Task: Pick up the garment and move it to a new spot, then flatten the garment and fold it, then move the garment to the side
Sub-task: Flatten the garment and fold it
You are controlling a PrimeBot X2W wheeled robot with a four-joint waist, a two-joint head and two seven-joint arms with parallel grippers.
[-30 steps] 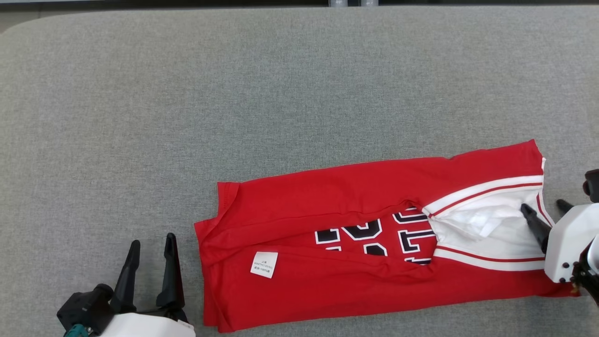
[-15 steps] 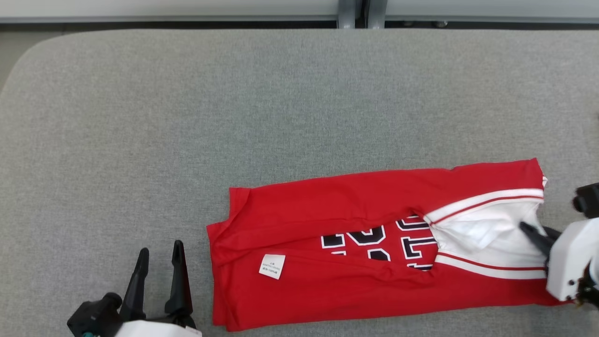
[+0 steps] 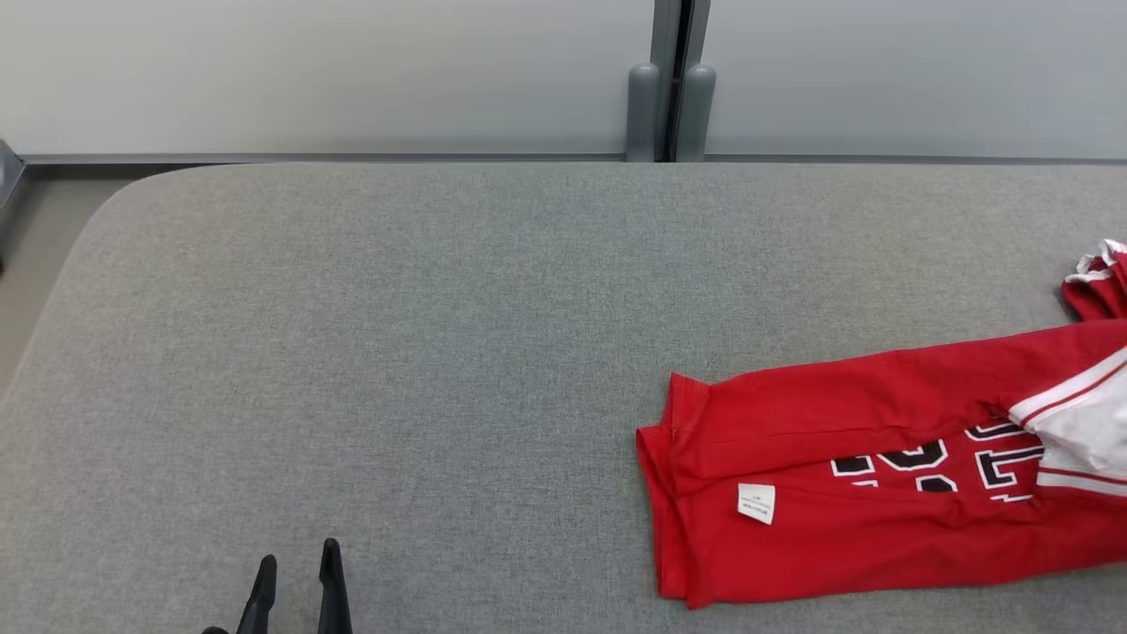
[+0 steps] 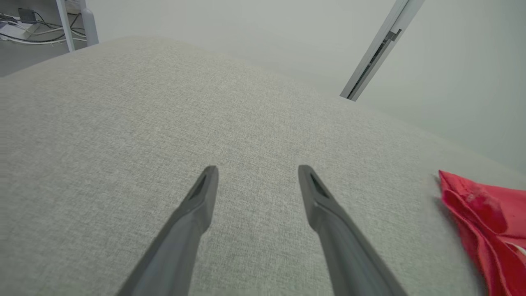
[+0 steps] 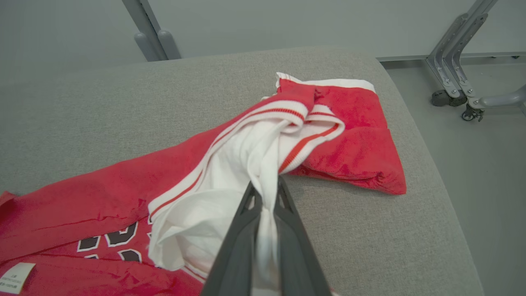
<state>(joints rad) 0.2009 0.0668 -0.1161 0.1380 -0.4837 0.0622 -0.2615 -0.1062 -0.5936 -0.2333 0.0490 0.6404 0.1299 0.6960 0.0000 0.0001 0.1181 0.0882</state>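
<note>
The garment [image 3: 845, 475] is a red jersey with black-and-white numbers, a white care label and white-and-red striped trim, lying folded lengthwise on the grey padded table [image 3: 396, 352] at the right of the head view. In the right wrist view my right gripper [image 5: 265, 193] is shut on the garment's [image 5: 102, 193] white inner cloth, which is bunched and lifted above the table. Another red garment lies folded near the table's right edge. My left gripper [image 3: 295, 563] stands open at the head view's bottom left, over bare cloth [image 4: 254, 172], with the garment's red edge [image 4: 485, 222] well to its right.
A pale wall with a grey vertical post [image 3: 669, 88] runs behind the table. The table's rounded right edge [image 5: 431, 164] drops to a grey floor with wheeled metal legs [image 5: 468, 102]. Bare grey padding spreads over the left and middle.
The head camera has tilted up, so the wall has come in. My right gripper has shut on the white cloth, lifting and bunching it. The left gripper stays open.
</note>
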